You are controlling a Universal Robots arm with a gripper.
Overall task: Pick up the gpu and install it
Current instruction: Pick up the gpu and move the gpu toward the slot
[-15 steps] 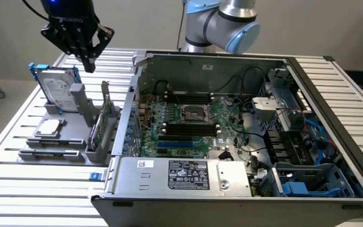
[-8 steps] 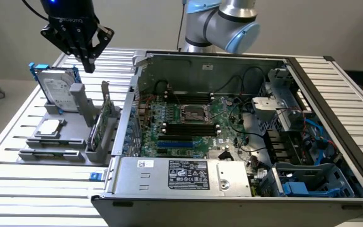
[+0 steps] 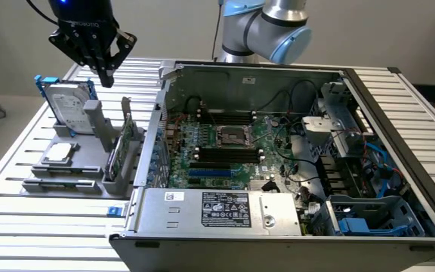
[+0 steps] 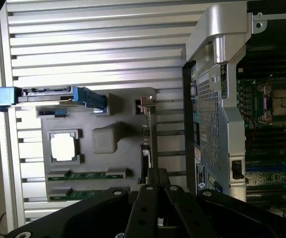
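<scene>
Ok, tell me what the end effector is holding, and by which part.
Nothing. The end effector is shut and empty, above the gpu, which stands on edge in the gray holder.

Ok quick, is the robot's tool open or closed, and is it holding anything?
Tool: closed, holding nothing, up above the gpu.

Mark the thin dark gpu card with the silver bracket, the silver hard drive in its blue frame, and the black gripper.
gpu (image 3: 122, 144): exterior view, the upright card's side.
hard drive (image 3: 69, 106): exterior view, its labelled silver face.
gripper (image 3: 106, 78): exterior view, its shut fingertips.
</scene>
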